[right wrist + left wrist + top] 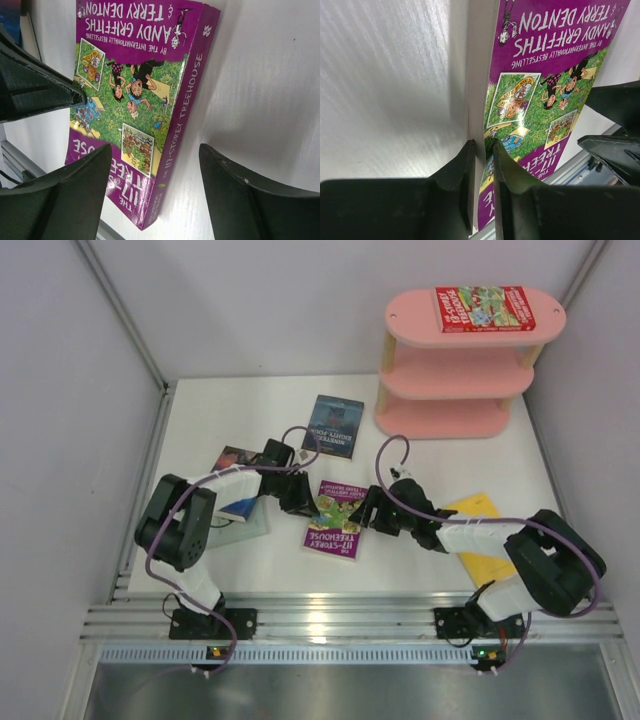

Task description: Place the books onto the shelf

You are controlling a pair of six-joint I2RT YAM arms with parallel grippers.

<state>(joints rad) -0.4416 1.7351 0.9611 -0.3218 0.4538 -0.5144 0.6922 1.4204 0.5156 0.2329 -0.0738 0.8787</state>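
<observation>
My left gripper (482, 148) is clamped tight on the long page-side edge of the purple book (545, 90), pinched between both fingers. My right gripper (155, 151) stands wide apart at the book's spine side, holding nothing. One finger is over the cover and the other over bare worktop (270, 75). The book sits near the middle of the worktop's near edge. The pink shelf (450, 390) is at the far right corner, with a red comic (485, 308) flat on its top board. A navy book (333, 426) lies just left of it.
</observation>
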